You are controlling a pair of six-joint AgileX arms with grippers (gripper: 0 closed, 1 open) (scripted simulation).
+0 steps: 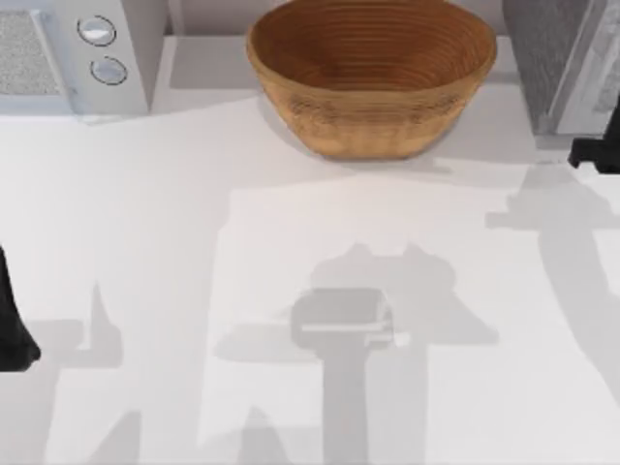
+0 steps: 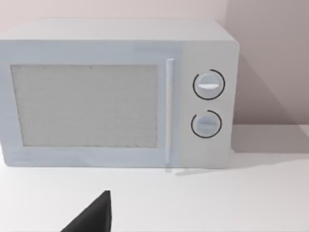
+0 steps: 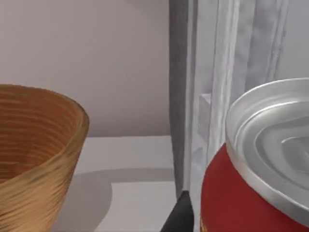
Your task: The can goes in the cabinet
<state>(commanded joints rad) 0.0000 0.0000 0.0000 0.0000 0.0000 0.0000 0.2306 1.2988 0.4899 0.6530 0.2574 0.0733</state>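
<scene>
**Can carried to the cabinet, not yet placed inside**

The can (image 3: 251,193) is seen close against the right pincer (image 3: 179,212), apparently gripped, beside the cabinet (image 1: 547,58) at the worktop's (image 1: 194,194) right. Insertion remains. The left arm is parked at the left edge.

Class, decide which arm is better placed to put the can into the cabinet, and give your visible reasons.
The right arm. In its wrist view the can sits close up, with the cabinet just behind it. In the top view the right gripper is beside the cabinet, while the left gripper sits at the table's far left, near the microwave.
</scene>
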